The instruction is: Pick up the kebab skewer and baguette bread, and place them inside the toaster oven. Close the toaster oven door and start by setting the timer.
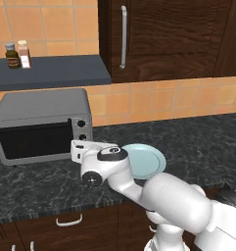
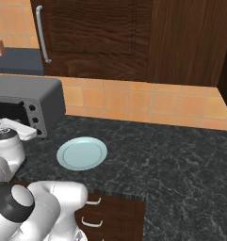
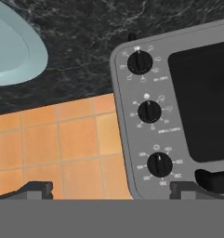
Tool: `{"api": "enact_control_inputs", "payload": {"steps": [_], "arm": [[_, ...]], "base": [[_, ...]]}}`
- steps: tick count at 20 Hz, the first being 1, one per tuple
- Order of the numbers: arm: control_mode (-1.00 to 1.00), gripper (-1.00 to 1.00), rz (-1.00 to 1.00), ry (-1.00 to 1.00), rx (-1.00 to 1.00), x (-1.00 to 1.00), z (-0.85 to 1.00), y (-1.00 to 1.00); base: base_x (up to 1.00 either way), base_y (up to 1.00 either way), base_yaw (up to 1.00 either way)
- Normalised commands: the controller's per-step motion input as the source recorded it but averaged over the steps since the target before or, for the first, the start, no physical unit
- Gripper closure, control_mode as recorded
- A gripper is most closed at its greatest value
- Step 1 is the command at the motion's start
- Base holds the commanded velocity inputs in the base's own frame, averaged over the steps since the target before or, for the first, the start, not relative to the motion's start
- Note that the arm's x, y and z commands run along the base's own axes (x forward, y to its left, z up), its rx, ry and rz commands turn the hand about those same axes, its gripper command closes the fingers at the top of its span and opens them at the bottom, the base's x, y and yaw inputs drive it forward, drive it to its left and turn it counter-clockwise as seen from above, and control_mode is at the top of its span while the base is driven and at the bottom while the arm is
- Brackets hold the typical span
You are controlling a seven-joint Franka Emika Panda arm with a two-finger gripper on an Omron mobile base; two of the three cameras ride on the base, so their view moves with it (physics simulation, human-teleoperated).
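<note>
Gripper (image 3: 111, 188), jaws spread wide and empty, faces the toaster oven's (image 1: 41, 105) knobs; door (image 1: 34, 141) closed; bare plate (image 2: 82, 153) beside.

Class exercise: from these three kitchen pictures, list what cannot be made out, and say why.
- Oven interior: dark door glass hides it in the left base view.
- Knob markings: too small to read in the hand view.
- Plate: near side covered by the arm in the left base view.
- Shelf bottles' labels: too small.

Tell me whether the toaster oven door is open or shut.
Shut. The toaster oven door stands upright, flush with the toaster oven front, its handle bar at the top.
</note>
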Motion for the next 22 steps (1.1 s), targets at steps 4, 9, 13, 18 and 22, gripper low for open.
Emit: {"api": "enact_control_inputs", "payload": {"steps": [4,9,13,18,22], "arm": [[-1.0,-1.0,0.0,-0.11,-0.03,0.17,0.0,0.21],[-1.0,-1.0,0.0,-0.09,-0.04,0.04,-0.15,0.0],[-1.0,-1.0,0.0,-0.06,-0.02,0.17,-0.13,0.0],[-1.0,-1.0,0.0,-0.01,0.0,0.29,-0.09,-0.02],[-1.0,-1.0,0.0,-0.02,-0.01,0.29,-0.18,0.0]], "base": [[0.0,0.0,0.0],[0.0,0.0,0.0],[0.0,0.0,0.0],[0.0,0.0,0.0],[0.0,0.0,0.0]]}}
